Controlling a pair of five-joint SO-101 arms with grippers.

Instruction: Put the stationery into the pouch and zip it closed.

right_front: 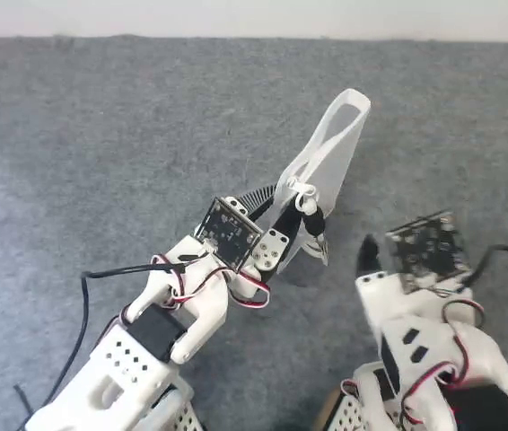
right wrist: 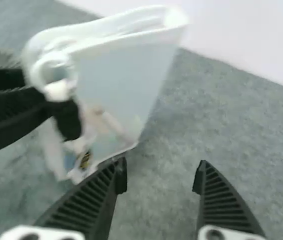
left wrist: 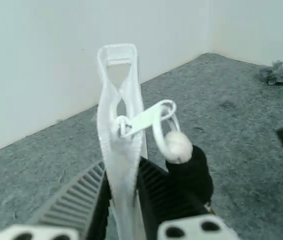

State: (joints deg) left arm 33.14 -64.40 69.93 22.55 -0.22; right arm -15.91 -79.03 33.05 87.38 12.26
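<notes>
While our L hand clamps the clear pouch by one end, long axis running up and away from it, R hand hangs open just beside. Zip pull sits near L hand, so we reckon R hand does the zipping.

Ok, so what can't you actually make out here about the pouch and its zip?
- Contents: in the right wrist view, the frosted wall of the pouch lets through only vague shapes near its low end.
- Zip open or closed: the left wrist view sees the pouch edge-on, with the zip pull hanging across it.
- Pouch's lower end: in the high view, hidden behind the left gripper clamping it.
</notes>
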